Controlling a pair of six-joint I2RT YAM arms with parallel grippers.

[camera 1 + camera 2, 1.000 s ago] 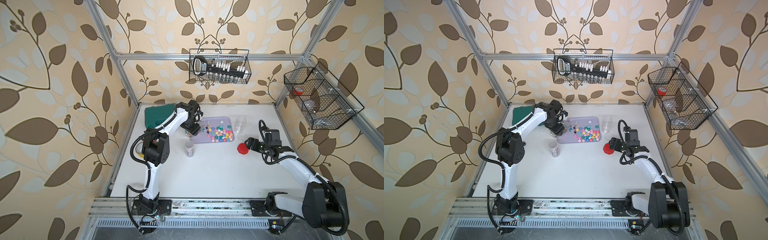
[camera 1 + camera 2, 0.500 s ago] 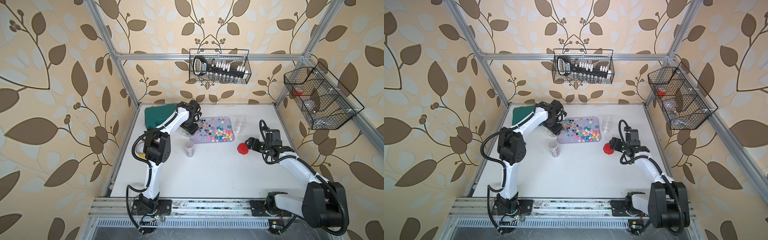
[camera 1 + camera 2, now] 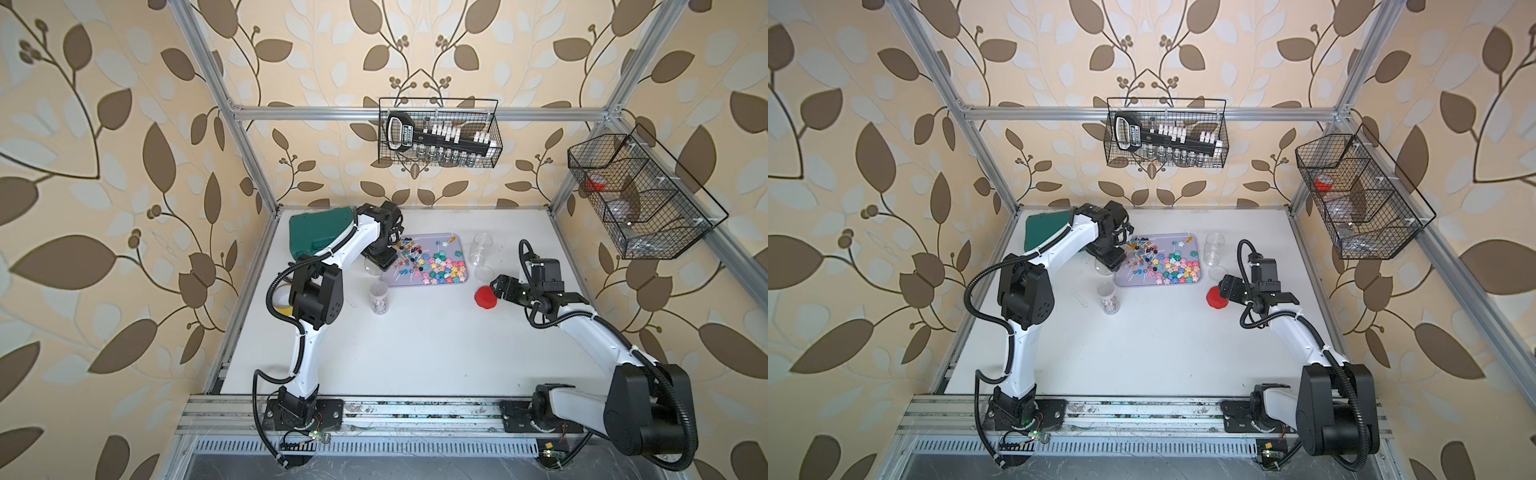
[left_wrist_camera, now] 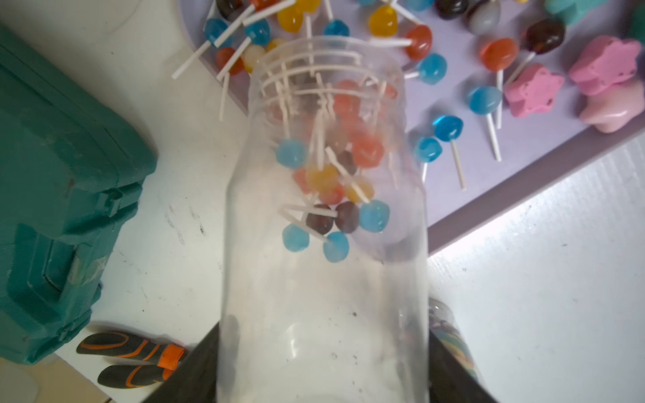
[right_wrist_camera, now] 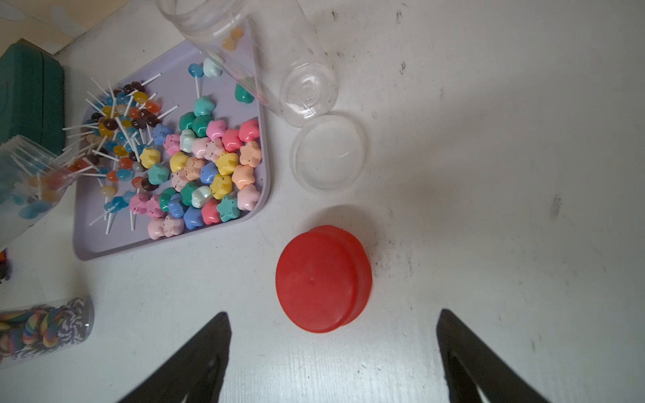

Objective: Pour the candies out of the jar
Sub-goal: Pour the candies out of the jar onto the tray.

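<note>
My left gripper [image 4: 323, 363] is shut on a clear jar [image 4: 324, 244], holding it near its base and tipped mouth-down over the left end of a lilac tray [image 3: 457, 241]. Lollipop candies [image 4: 335, 181] crowd the jar's neck, and many more lie spilled on the tray among pastel star-shaped candies [image 5: 209, 167]. In both top views the left gripper [image 3: 379, 258] hangs at the tray's left edge. My right gripper [image 5: 332, 314] is open just above the table, beside a red lid [image 5: 321, 279], with nothing between its fingers.
An empty clear jar [image 3: 481, 248] and a clear lid [image 3: 484, 272] stand right of the tray. A small jar of rainbow-swirled sweets [image 3: 379, 297] stands in front of the tray. A green case [image 3: 318, 232] fills the back left corner. Wire baskets [image 3: 440, 133] hang on the walls.
The left gripper has shifted slightly left with the jar, and many more lollipops now lie on the tray's left end. The right arm has not moved.
</note>
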